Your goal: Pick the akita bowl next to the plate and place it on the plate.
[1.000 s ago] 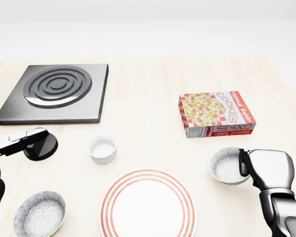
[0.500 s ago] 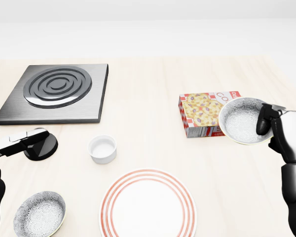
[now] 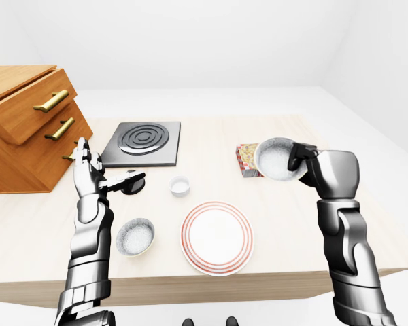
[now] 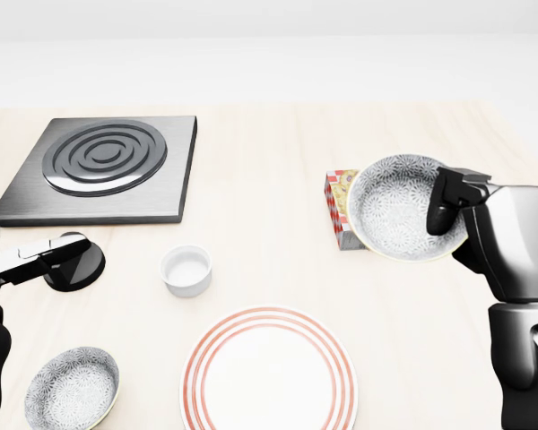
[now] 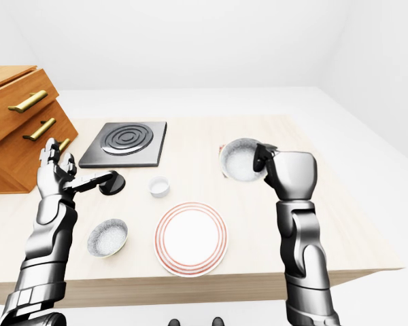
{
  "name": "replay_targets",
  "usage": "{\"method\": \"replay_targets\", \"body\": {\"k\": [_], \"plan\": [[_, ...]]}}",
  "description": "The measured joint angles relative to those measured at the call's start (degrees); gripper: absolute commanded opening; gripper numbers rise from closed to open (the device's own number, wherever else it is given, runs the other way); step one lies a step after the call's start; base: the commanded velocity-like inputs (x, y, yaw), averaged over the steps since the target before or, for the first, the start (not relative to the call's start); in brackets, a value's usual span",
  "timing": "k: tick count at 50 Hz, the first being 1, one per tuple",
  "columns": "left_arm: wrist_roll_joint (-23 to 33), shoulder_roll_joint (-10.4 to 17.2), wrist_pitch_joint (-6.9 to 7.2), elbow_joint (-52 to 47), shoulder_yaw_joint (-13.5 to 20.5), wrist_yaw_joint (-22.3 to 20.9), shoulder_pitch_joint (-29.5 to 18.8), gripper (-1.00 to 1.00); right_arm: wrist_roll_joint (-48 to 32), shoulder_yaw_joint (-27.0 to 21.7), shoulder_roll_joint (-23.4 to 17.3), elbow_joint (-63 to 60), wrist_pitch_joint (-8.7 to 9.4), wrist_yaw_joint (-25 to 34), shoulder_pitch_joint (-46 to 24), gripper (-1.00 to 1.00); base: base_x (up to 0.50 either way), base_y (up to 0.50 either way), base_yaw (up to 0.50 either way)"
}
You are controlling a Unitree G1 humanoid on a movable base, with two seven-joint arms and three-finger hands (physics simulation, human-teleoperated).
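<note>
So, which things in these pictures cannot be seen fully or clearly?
- Red-and-white cookie box: head view, mostly hidden behind the raised grey patterned bowl.
- Right hand fingers: head view, one partly hidden behind the bowl's rim; the other dark finger shows plainly.
- Left hand: head view, cut off by the left edge.
- Wooden drawer cabinet: both eye views, cut off by the left edge.
- Box lettering: eye views, too small.

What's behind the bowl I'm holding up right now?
In the head view, the lifted akita bowl in the right robot hand covers most of the cookie box. Only the box's left end shows; its label and right end are hidden.
</note>
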Motion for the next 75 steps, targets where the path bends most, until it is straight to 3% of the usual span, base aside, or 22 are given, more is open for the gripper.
{"method": "replay_targets", "body": {"k": [12,25,52,64,75], "plan": [[-0.01,-0.02,0.08,-0.14,0.00,0.00,0.01,1.00,-1.88,3.02,3.24,-1.57,0.00,0.12,2.59,-1.00,0.00,0.00,0.00],[-0.12,0.01,0.13,-0.10,-0.01,-0.02,-0.02,1.00,-7.02,7.80,5.64,3.95,0.00,-5.94,4.83,-1.00,0.00,0.00,0.00],[-0.11,-0.09,0.30,-0.30,-0.01,-0.11,0.13,1.00,-14.44,15.11,7.72,16.08,0.00,-17.29,3.74,-1.00,0.00,0.00,0.00],[-0.05,-0.13,0.62,-0.59,-0.06,-0.10,0.16,1.00,-16.61,17.42,8.31,18.96,0.00,-19.53,4.25,-1.00,0.00,0.00,0.00],[0.05,-0.14,0.00,0.26,-0.14,-0.29,0.00,1.00,-17.53,18.82,8.60,19.89,0.00,-19.92,5.18,-1.00,0.00,0.00,0.00]]}}
